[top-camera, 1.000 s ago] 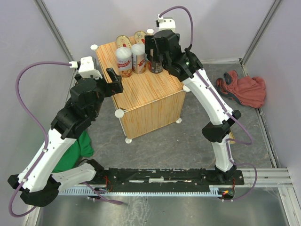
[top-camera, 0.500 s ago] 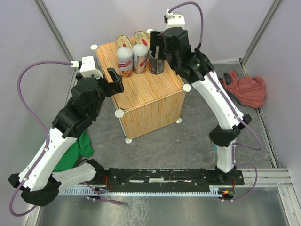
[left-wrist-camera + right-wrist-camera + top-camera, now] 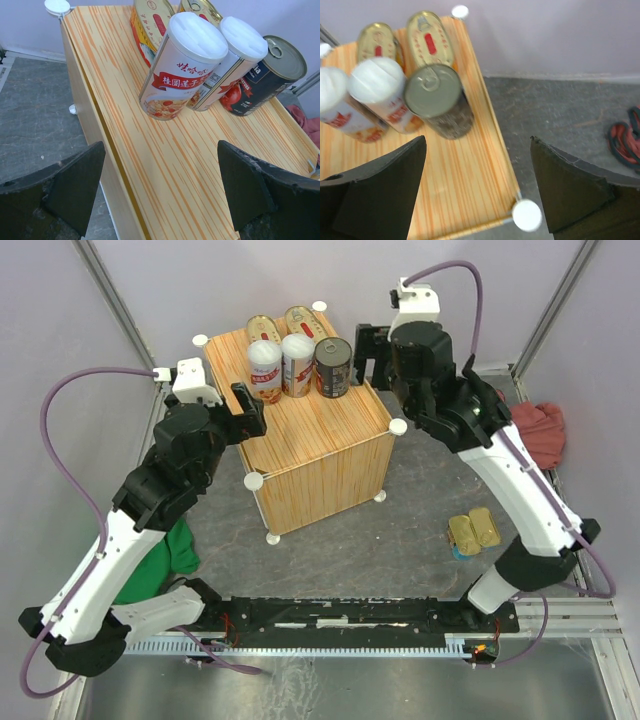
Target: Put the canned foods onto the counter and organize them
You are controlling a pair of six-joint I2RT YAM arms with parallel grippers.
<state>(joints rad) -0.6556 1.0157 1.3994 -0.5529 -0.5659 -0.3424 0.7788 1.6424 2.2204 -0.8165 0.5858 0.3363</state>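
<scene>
So five of the cans are already up on the wood-grain tabletop. The two oval gold tins with red labels sit side by side along the back edge. Right in front of them is a row of three standing upright: two white-lidded cans packed close together, then the dark round can just beside them on the right end.

The two rectangular gold tins are down on the grey floor, lying next to each other near the right arm, well apart from the box.

The left pincer hangs over the near-left edge of the tabletop with its fingers spread wide and nothing between them, pointing toward the white-lidded cans. The right pincer is spread too, also empty, hovering just off the right side of the dark can without touching it.

A red cloth lies crumpled on the floor at the right, and a green cloth peeks out under the left arm.
</scene>
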